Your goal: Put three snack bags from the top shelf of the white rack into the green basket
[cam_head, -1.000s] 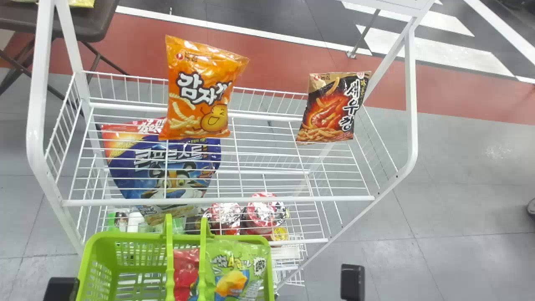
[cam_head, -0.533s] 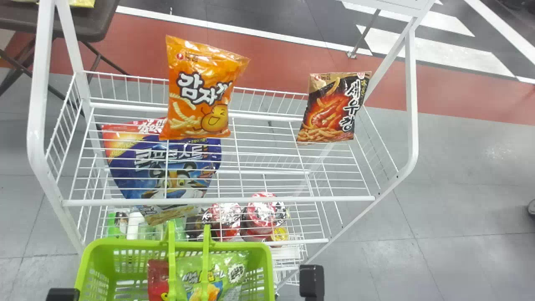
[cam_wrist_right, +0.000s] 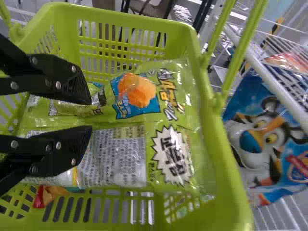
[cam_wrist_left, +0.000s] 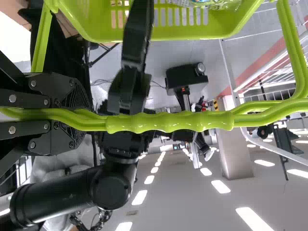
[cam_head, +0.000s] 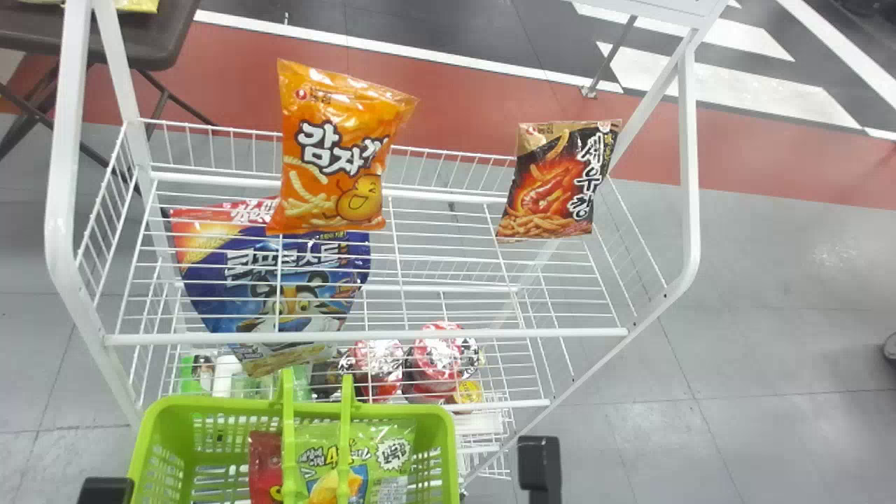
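At the head view's bottom left is my left gripper point(cam_head: 105, 490); in the left wrist view my left gripper point(cam_wrist_left: 89, 115) is shut on the basket's handle point(cam_wrist_left: 168, 122). My right gripper point(cam_head: 539, 469) is beside the green basket point(cam_head: 150, 448); in the right wrist view my right gripper point(cam_wrist_right: 91, 114) stands open, its fingers inside the basket point(cam_wrist_right: 187, 36) over a green snack bag point(cam_wrist_right: 110, 156). A red bag point(cam_head: 264, 458) lies left of the green one. An orange snack bag point(cam_head: 336, 154) and a black-and-red one point(cam_head: 556, 182) stand at the top shelf's back.
The white rack's front rail point(cam_head: 364, 337) runs behind the basket. On the lower shelf are a blue cereal bag point(cam_head: 294, 280) and red-lidded cups point(cam_head: 437, 357). A white side post point(cam_head: 689, 175) rises at the right, and a brown table point(cam_head: 140, 42) stands behind at the left.
My right arm has moved left, then slightly back right. The green and red bags in the basket have shifted left, and the basket's rear rim has come slightly nearer. The shelf bags have stayed put.
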`<state>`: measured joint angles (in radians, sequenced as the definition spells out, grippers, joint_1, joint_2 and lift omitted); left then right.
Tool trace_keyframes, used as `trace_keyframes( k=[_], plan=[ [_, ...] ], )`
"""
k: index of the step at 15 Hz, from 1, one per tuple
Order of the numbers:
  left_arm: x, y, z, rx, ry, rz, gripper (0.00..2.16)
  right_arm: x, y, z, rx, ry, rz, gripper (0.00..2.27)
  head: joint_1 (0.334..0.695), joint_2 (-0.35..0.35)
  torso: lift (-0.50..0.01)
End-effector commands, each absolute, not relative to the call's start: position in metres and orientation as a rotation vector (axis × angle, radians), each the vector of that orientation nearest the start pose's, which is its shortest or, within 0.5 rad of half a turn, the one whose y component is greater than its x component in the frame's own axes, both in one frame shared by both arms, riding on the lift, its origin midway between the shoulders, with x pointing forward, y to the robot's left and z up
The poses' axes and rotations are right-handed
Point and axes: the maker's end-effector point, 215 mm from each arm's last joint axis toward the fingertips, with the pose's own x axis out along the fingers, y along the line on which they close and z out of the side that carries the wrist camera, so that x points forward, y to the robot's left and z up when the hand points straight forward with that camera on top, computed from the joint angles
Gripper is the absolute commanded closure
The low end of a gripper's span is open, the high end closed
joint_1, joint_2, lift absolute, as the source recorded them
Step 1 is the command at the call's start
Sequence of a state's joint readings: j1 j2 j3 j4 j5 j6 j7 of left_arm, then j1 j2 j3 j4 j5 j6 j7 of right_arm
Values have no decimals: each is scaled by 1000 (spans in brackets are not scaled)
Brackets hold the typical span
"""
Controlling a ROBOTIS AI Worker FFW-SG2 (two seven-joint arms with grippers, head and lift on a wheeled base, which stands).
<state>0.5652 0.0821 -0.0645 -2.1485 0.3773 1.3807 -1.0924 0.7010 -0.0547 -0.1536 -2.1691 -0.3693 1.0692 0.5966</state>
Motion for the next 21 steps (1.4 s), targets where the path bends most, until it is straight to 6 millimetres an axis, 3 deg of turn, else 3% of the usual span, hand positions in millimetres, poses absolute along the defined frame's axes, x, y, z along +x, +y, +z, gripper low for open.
trace_keyframes(
  k=[1, 3, 6, 8, 11, 13, 16, 21],
  plan=[
    [140, -18, -422, -968, 1142, -1217, 2121, 222, -139, -516, 632, 977, 536, 70, 695, -350, 0],
    [140, -18, -421, -968, 1143, -1218, 2121, 251, -165, -502, 616, 881, 496, 73, 695, -350, 0],
    [139, -18, -421, -969, 1147, -1218, 2121, 350, -231, -433, 409, 495, 385, 83, 695, -350, 0],
    [139, -18, -422, -970, 1149, -1217, 2121, 391, -254, -408, 341, 409, 344, 83, 695, -350, 0],
    [137, -17, -423, -974, 1159, -1218, 2121, 473, -294, -372, 191, 271, 245, 83, 695, -350, 0],
    [134, -16, -423, -978, 1167, -1220, 2121, 518, -307, -350, 104, 171, 209, 83, 695, -350, 0],
    [136, -12, -421, -986, 1170, -1220, 2121, 561, -332, -331, -59, 56, 59, 87, 695, -350, 0],
    [141, 5, -418, -1023, 1175, -1199, 2121, 589, -395, -353, -50, 59, -112, 87, 695, -350, 0]
  ],
)
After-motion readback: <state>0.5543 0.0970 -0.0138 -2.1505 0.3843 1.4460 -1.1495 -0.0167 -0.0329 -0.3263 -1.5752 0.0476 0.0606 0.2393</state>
